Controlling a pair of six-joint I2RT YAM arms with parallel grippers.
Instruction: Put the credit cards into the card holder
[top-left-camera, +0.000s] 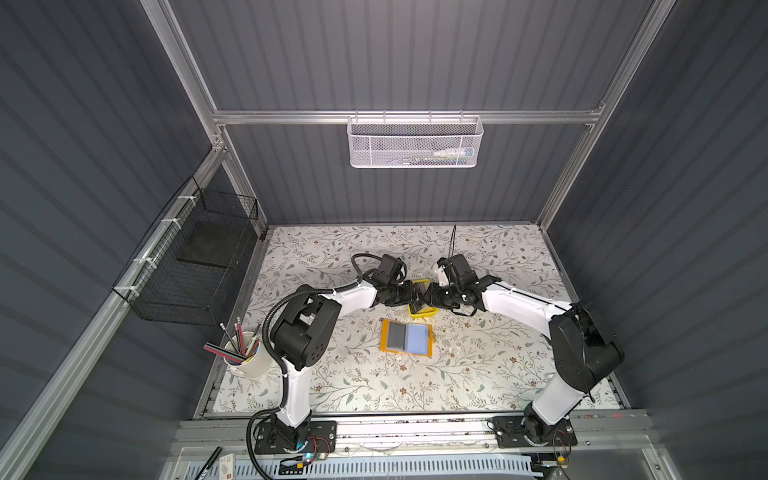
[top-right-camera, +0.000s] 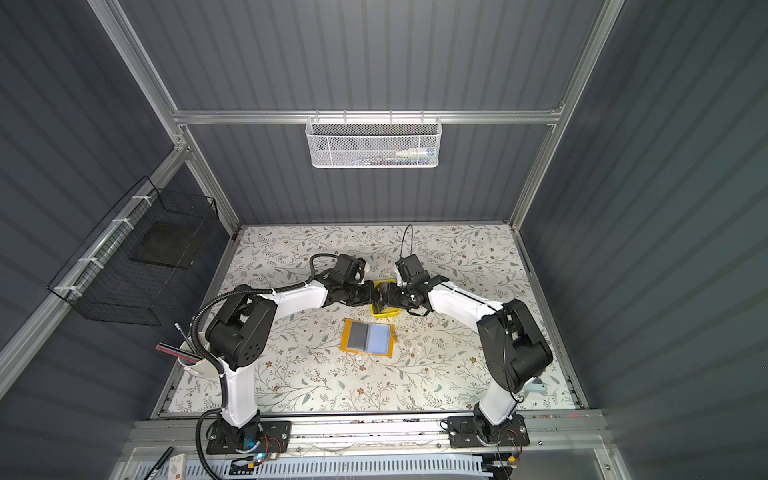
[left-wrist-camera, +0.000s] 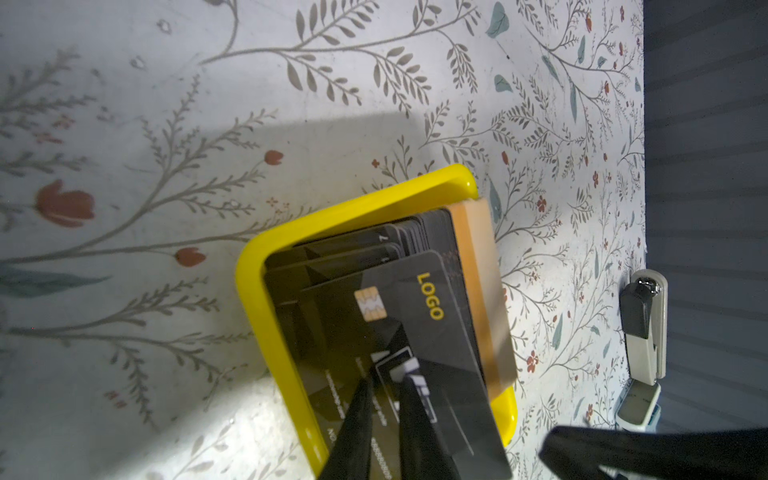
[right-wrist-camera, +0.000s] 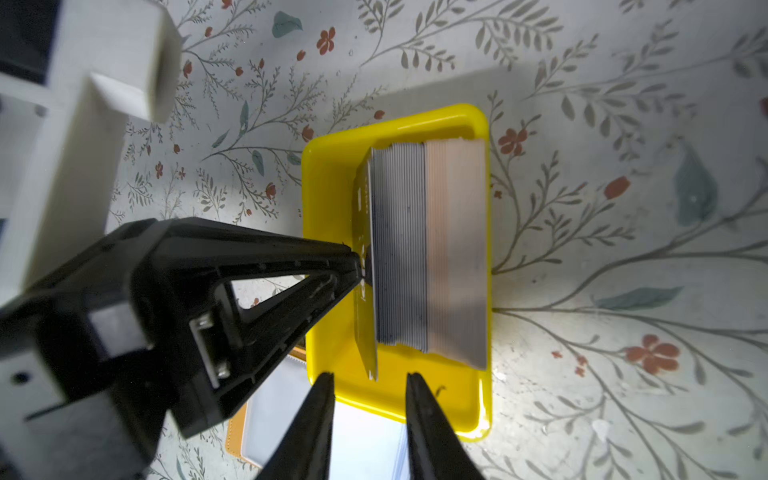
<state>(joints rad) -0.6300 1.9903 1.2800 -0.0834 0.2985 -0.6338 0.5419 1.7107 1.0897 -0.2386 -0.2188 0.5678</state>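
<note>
Left gripper (left-wrist-camera: 385, 380), lower centre, is at the face of one credit card (left-wrist-camera: 428, 299) to peel it from the stack (right-wrist-camera: 415, 249); right gripper (right-wrist-camera: 370, 386) part-open, empty

The credit cards (right-wrist-camera: 415, 249) stand on edge in a packed stack, grey edges then beige, in the yellow tray (right-wrist-camera: 328, 187). One black card (left-wrist-camera: 419, 316), with a gold "LOGO" and a chip, tilts off the stack's face. The card holder (top-left-camera: 406, 337), mustard with bluish sleeve pages, lies open and flat near the middle of the tabletop (top-left-camera: 478, 374), just beside the tray.
</note>
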